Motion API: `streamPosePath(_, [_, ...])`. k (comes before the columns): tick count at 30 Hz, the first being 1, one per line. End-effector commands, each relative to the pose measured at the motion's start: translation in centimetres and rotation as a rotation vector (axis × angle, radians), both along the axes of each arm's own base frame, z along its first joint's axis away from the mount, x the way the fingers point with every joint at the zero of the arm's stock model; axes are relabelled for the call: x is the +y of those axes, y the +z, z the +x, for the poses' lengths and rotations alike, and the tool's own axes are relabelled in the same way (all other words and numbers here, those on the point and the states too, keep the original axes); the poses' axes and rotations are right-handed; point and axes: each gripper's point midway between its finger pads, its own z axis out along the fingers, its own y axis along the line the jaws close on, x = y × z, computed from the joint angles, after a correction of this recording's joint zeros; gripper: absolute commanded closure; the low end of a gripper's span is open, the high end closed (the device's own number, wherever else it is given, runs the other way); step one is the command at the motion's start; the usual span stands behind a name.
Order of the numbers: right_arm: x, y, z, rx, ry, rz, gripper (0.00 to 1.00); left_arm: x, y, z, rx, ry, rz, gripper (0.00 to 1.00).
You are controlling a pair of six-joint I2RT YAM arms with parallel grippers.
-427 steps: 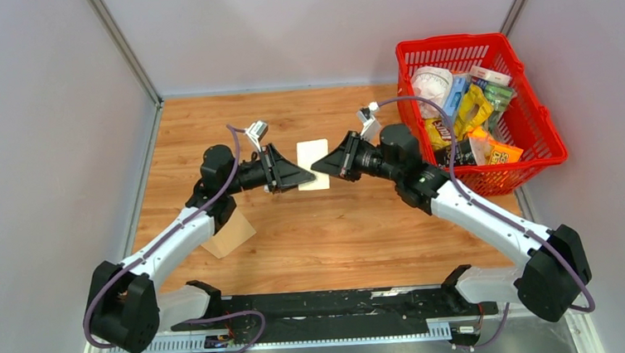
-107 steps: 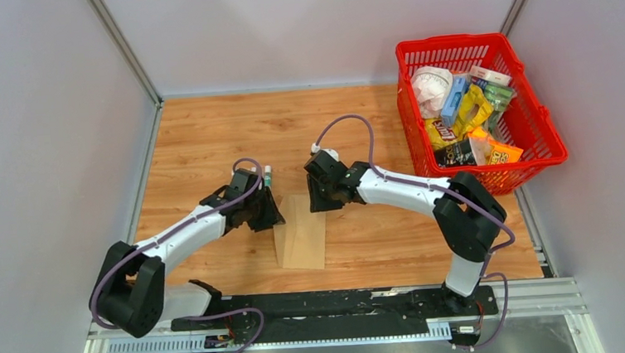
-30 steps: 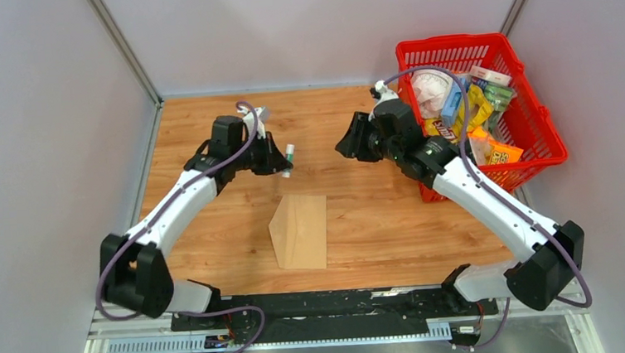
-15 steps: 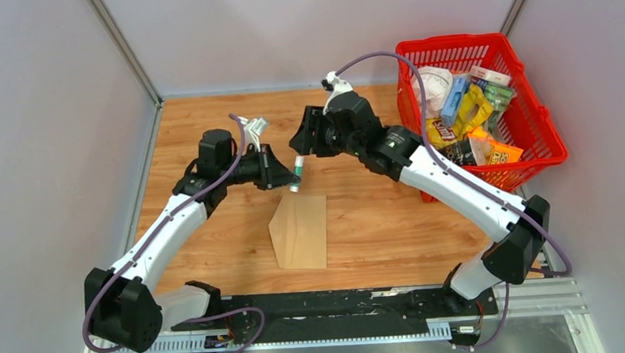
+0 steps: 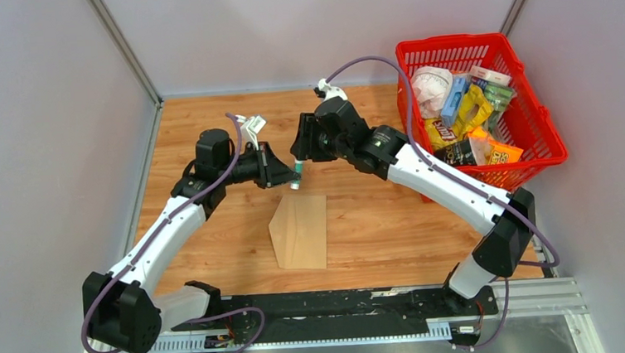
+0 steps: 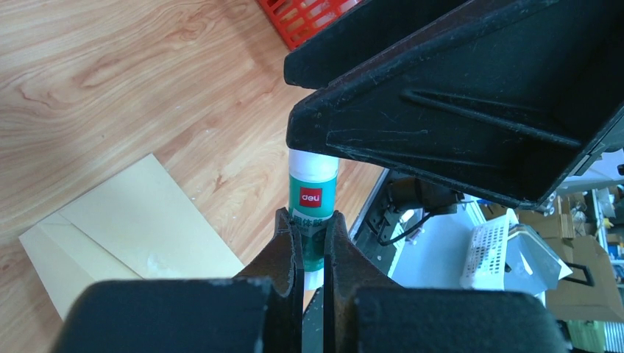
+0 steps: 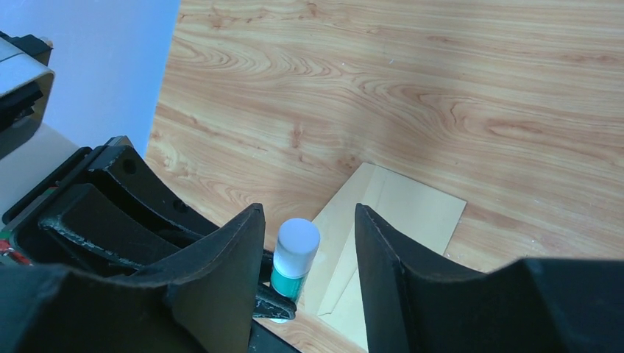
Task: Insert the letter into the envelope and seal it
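Left gripper [image 6: 313,229]: fingers clamped on the green lower body of a glue stick [image 6: 313,193], white cap end pointing away. Right gripper [image 7: 303,234]: fingers spread either side of that cap, not touching it.

Step, as I judge it: uncapping. I want the right jaws to close squarely on the white cap only, then pull straight along the stick while the left holds firm.

Envelope [image 5: 303,234] lies flat on the table [image 5: 379,230] just below, flap point toward the left arm. Letter not in sight; likely inside, cannot confirm.

Red basket [image 5: 482,42] is well apart to the right, with bare wood beyond the grippers for the pull.
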Motion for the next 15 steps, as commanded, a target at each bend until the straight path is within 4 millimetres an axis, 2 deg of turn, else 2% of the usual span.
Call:
streamPosePath(1, [0.6,1.4,0.1,-0.018,0.002,0.043,0.49,-0.1,1.2,0.3,-0.052,0.008,-0.022,1.00])
streamPosePath(15, [1.5,0.2,-0.1,0.021,0.021,0.045,0.59,-0.1,0.3,1.0,-0.028,0.029,-0.007,1.00])
